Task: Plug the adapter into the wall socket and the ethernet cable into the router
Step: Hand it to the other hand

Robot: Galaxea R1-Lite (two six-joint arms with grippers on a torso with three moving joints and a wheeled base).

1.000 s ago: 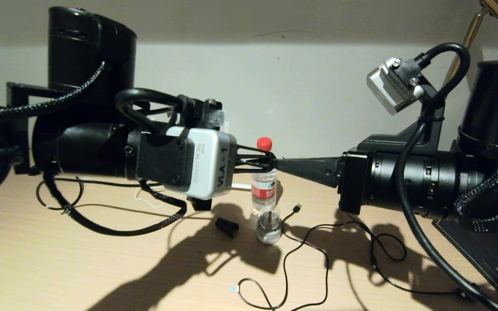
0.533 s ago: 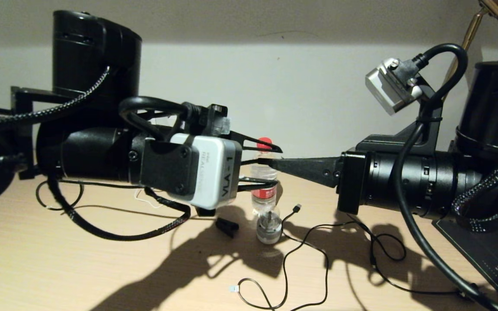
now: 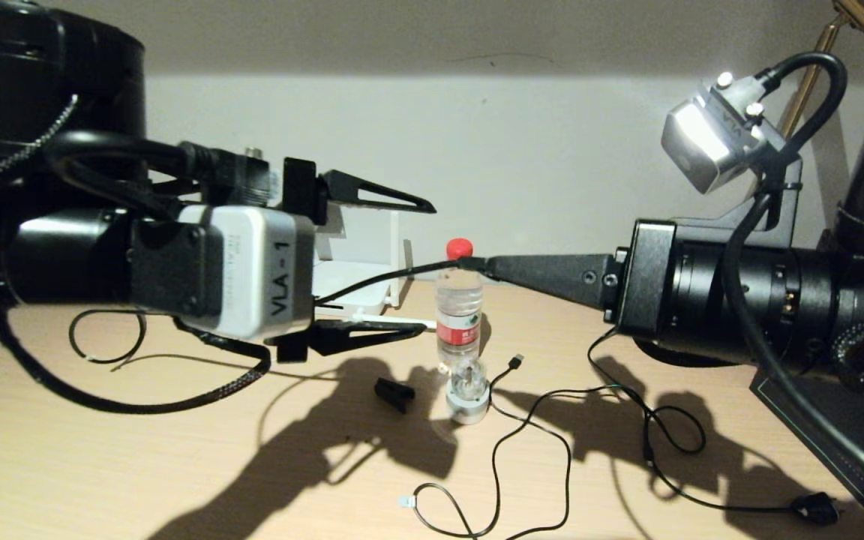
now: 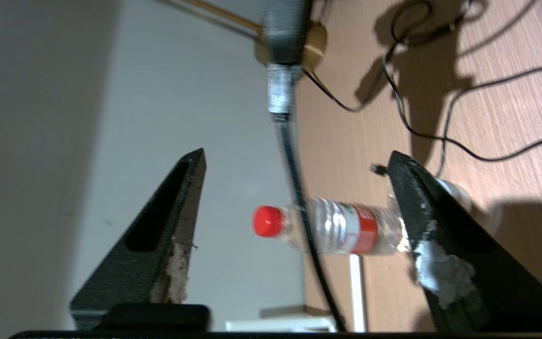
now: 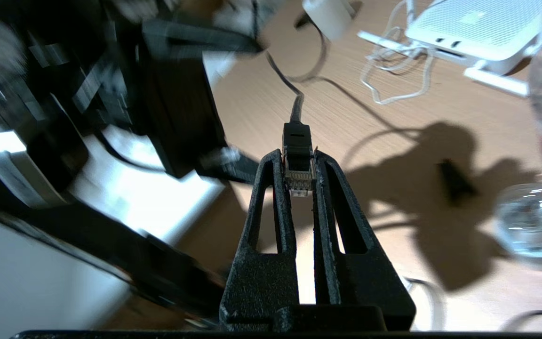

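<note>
Right gripper [image 5: 299, 181] of mine is clamped on the ethernet cable [image 5: 298, 141], pinching the plug between both fingertips with its clear end and gold contacts pointing back toward my wrist and the black boot and cord running out ahead of the tips. So the plug's long axis lies along my fingers, but I judge it faces the wrong way for a straight push. The router [image 5: 478, 28] sits on the table beyond and off to one side of my tips, white, with dark slots along the edge turned toward me; in the head view it lies behind my left arm, to the left of the water bottle [image 3: 459, 300], so the plug has to travel leftward and down to reach it. From the plug the cord sags away toward the router side, crossing in front of the bottle. My left gripper [image 4: 294, 226] hangs just beside the router, nearer to it than the right, with its fingers spread wide and nothing between them but the passing cord. A second ago those left fingers were closed right at my right fingertips; half a second ago they were parting, and now the left arm has drawn back to the left and the right alone holds the plug. I cannot see the adapter or the wall socket clearly enough to place them.
</note>
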